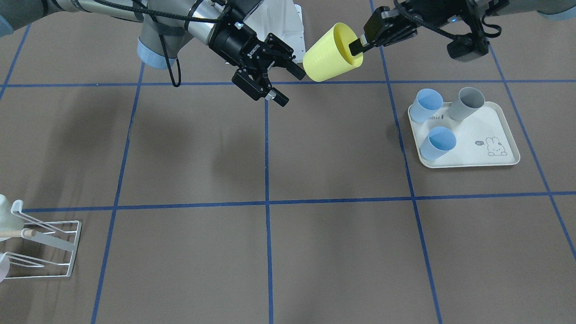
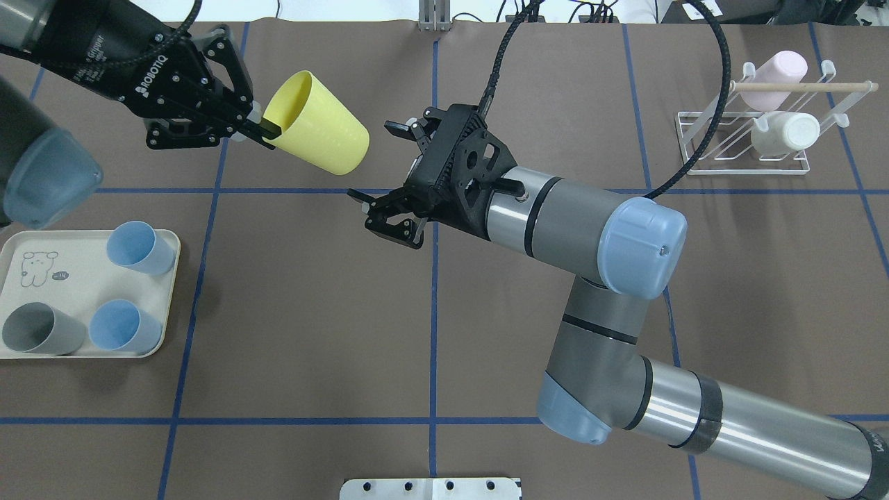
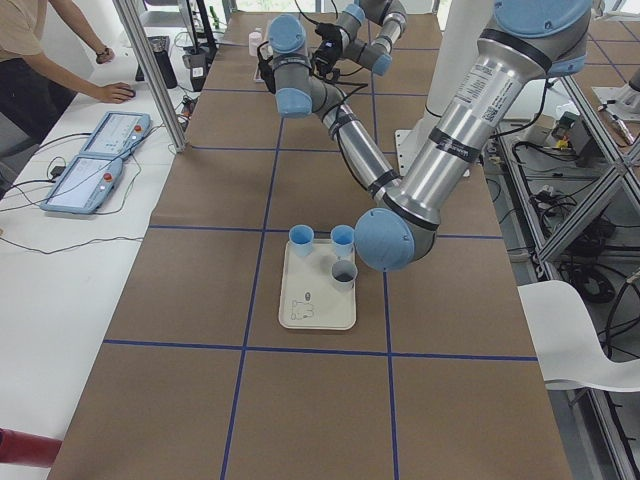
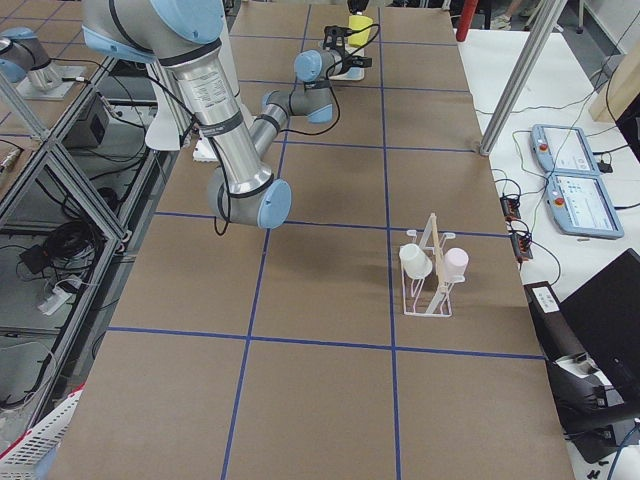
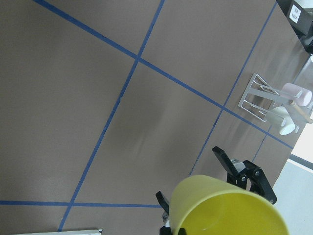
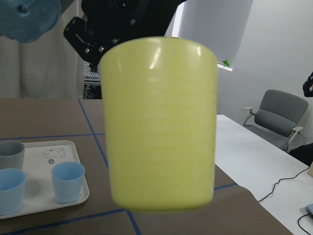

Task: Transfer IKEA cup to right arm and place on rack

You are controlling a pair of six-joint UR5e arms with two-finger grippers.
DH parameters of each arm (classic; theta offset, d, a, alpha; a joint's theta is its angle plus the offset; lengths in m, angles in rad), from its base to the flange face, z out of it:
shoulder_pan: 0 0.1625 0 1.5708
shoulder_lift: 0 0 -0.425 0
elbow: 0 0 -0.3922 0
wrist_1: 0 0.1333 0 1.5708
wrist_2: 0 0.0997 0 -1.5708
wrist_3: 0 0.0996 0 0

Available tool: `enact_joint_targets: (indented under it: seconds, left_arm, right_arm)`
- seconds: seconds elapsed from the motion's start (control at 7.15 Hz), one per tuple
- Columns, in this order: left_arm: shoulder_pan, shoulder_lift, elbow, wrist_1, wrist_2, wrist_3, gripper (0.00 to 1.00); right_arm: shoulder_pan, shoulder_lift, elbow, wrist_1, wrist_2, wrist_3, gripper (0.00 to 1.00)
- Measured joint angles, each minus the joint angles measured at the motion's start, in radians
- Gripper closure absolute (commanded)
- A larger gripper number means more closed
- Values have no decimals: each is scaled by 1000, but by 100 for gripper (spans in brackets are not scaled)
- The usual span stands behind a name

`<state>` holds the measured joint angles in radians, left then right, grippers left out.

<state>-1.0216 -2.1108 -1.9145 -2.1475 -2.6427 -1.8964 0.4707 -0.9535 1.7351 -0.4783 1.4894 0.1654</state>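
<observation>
A yellow cup [image 2: 316,132] hangs in the air on its side, its closed base pointing at my right gripper. My left gripper [image 2: 260,128] is shut on the cup's rim, with one finger inside the mouth. In the front view, the left gripper [image 1: 357,47] holds the cup [image 1: 330,54] at the upper middle. My right gripper [image 2: 375,161] is open and empty, a short way from the cup's base and apart from it; it also shows in the front view [image 1: 288,84]. The middle of the right wrist view is filled by the cup [image 6: 159,122]. The white wire rack [image 2: 743,149] stands far right.
The rack holds a pink mug [image 2: 774,69] and a white mug [image 2: 781,133] under its wooden dowel. A cream rabbit-print tray [image 2: 69,278] at the left holds two blue cups and a grey cup [image 2: 42,332]. An operator's arm [image 3: 60,70] rests at a side desk.
</observation>
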Motion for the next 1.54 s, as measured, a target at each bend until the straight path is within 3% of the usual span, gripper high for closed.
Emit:
enact_joint_targets:
  seconds: [1.12, 1.54]
  left_arm:
    - [47, -14, 6, 0, 50, 0, 100]
    - [49, -26, 17, 0, 50, 0, 100]
  right_arm:
    - [-4, 7, 13, -3, -11, -33, 8]
    - [-7, 7, 18, -3, -14, -67, 18]
